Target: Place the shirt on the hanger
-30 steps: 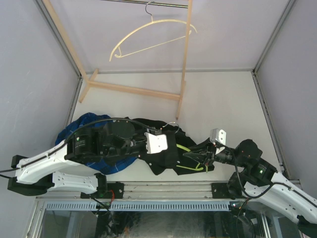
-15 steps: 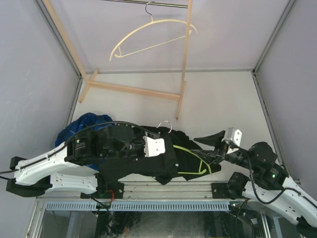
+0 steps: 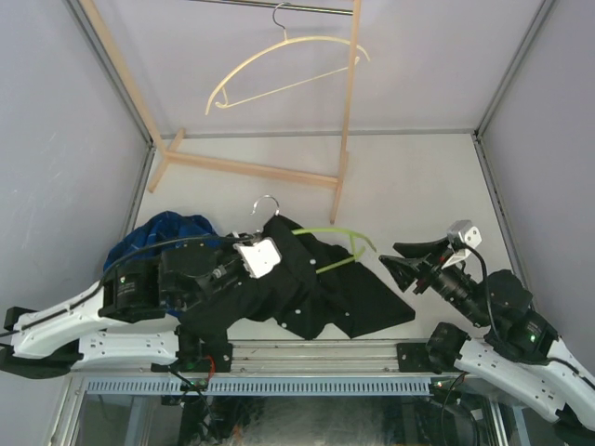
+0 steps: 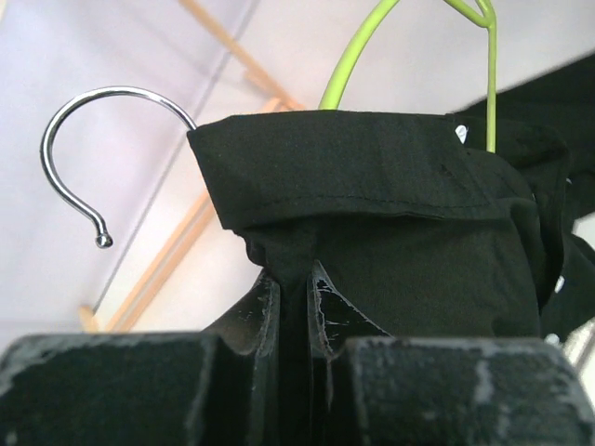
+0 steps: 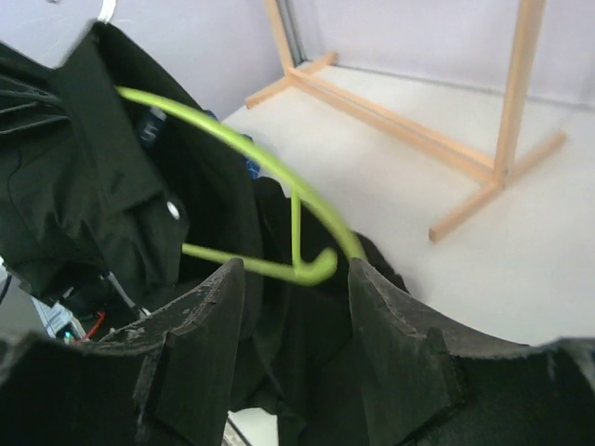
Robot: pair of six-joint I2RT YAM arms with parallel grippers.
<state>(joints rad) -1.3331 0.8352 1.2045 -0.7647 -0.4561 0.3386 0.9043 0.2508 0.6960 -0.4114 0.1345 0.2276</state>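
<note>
The black shirt (image 3: 321, 293) hangs in a bunch from my left gripper (image 3: 268, 234), lifted off the table. In the left wrist view the jaws of the left gripper (image 4: 296, 283) are shut on black fabric just below the collar (image 4: 353, 158). The lime-green hanger (image 3: 339, 229) sticks out of the collar, its metal hook (image 3: 267, 201) pointing up and back. Its right arm is bare and reaches toward my right gripper (image 3: 398, 261). That right gripper (image 5: 296, 268) is open, with the hanger's end (image 5: 321, 268) just beyond its fingertips, touching neither.
A blue plaid shirt (image 3: 167, 230) lies on the table behind the left arm. A wooden rack (image 3: 348, 111) stands at the back, and a cream hanger (image 3: 279, 60) hangs from its rail. Grey walls close in both sides.
My left gripper closed on the shirt collar and drew shirt and hanger back. My right gripper opened, let go of the hanger and drew back to the right.
</note>
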